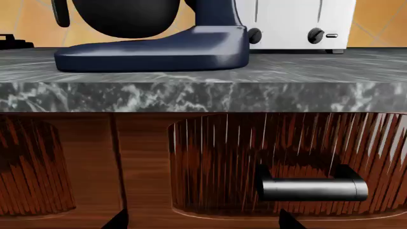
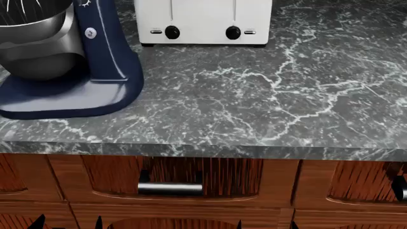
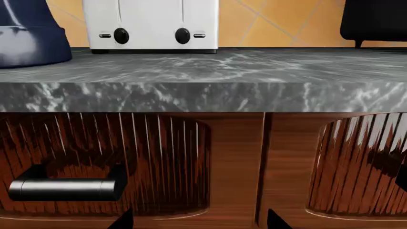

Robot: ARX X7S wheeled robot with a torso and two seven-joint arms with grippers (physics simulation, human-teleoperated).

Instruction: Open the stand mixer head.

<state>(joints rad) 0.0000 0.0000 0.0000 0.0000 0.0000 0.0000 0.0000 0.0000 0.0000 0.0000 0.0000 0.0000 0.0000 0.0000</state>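
- Head view: the stand mixer head (image 2: 38, 7) is cut off at the 11 o'clock corner, only its wire whisk showing above the steel bowl (image 2: 38, 45); navy column (image 2: 105, 38) and base (image 2: 70, 98) stand on the marble bench (image 2: 254, 95).
- White toaster (image 2: 202, 21) sits at 12 o'clock, just beside the column, apart from it.
- Drawer handle (image 2: 169, 188) lies at 6 o'clock below the bench edge.
- Left tool (image 1: 200, 220) and right tool (image 3: 199, 220): only dark fingertips show, set wide, holding nothing, facing the cabinet front.
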